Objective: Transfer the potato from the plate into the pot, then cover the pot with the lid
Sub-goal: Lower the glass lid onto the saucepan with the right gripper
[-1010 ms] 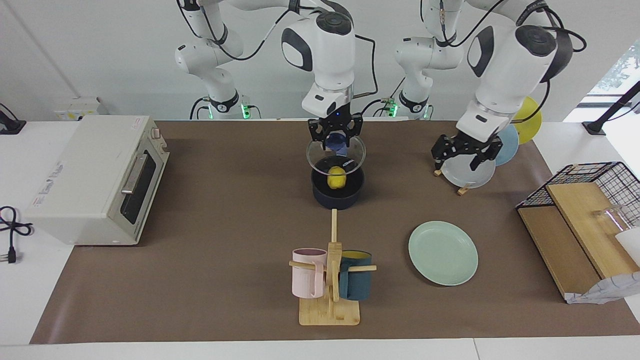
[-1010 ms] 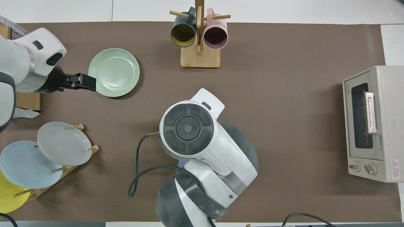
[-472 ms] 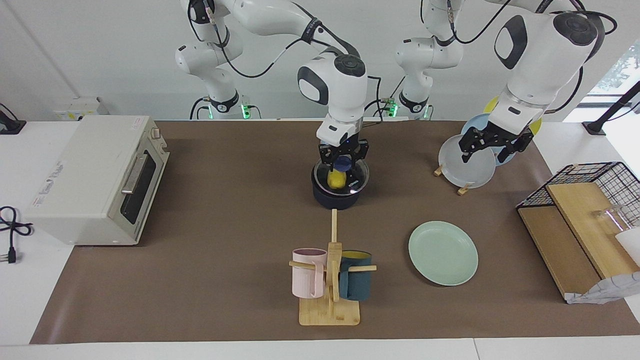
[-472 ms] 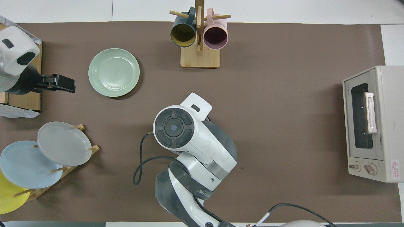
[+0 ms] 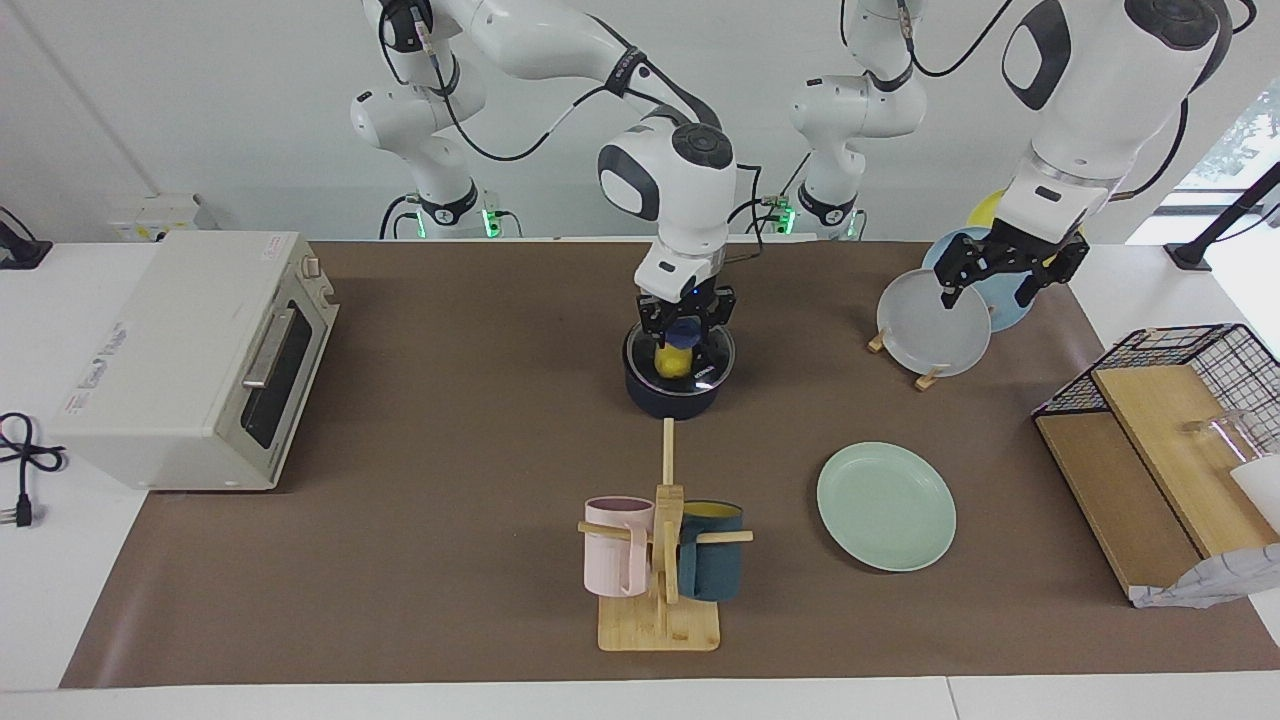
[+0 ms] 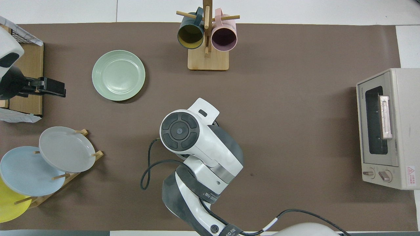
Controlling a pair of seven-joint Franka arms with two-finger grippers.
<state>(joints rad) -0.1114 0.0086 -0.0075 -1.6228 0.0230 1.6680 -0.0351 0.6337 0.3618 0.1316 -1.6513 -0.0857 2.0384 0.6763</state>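
Open table (image 5: 480,450) surrounds the pot (image 5: 672,395); the mug rack (image 5: 662,560) stands near it, farther from the robots.

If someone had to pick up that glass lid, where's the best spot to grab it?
By the dark blue knob at its centre, coming straight down from above. The lid lies flat on the pot, its rim thin, so the raised knob is the only graspable part. The right gripper grips it exactly that way.
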